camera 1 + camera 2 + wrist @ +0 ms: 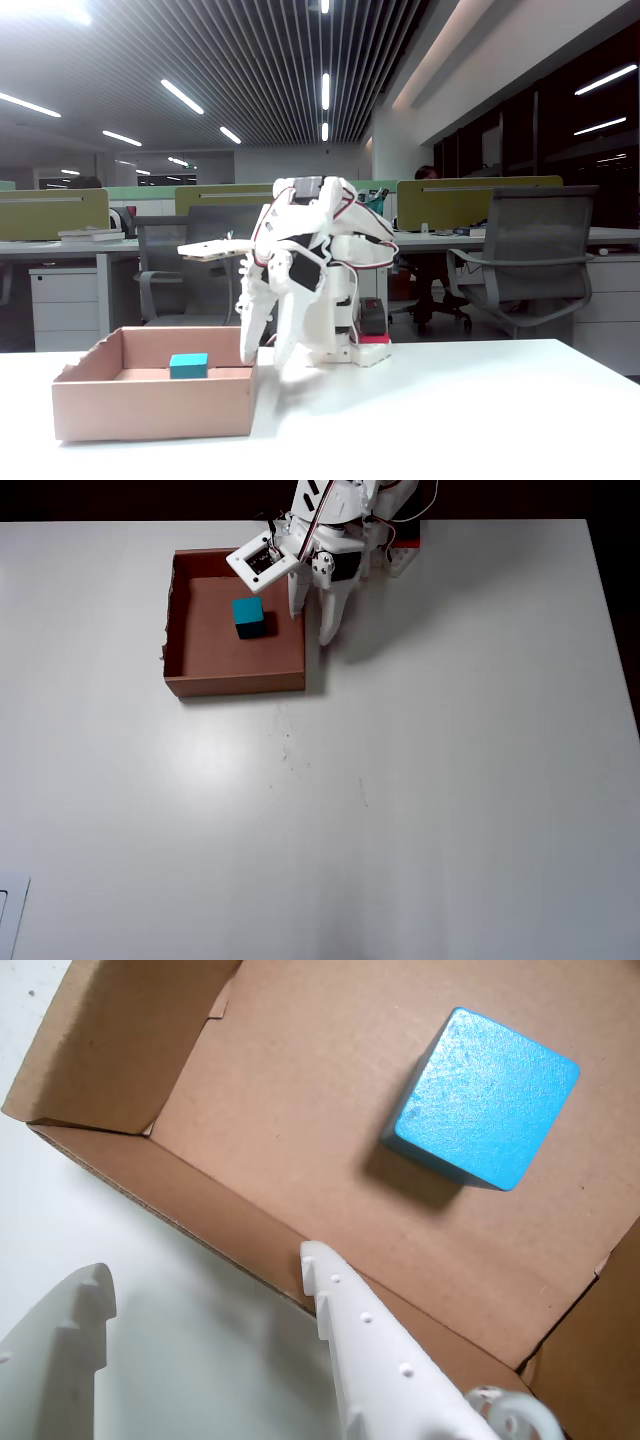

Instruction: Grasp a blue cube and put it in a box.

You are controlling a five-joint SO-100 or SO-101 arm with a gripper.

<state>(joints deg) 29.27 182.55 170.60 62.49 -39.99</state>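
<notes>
The blue cube [482,1099] sits inside the box [240,1220]; the spread, empty fingers [100,1305] straddle its wall.

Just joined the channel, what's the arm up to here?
A white SO-100 style arm is working a cube-in-box task. The blue cube already sits on the floor of the shallow cardboard box, nothing gripping it. The gripper hangs at the box's right wall as the overhead view shows it, jaws open and empty, one finger above the wall's edge and the other over the white table. The placement looks done.
</notes>
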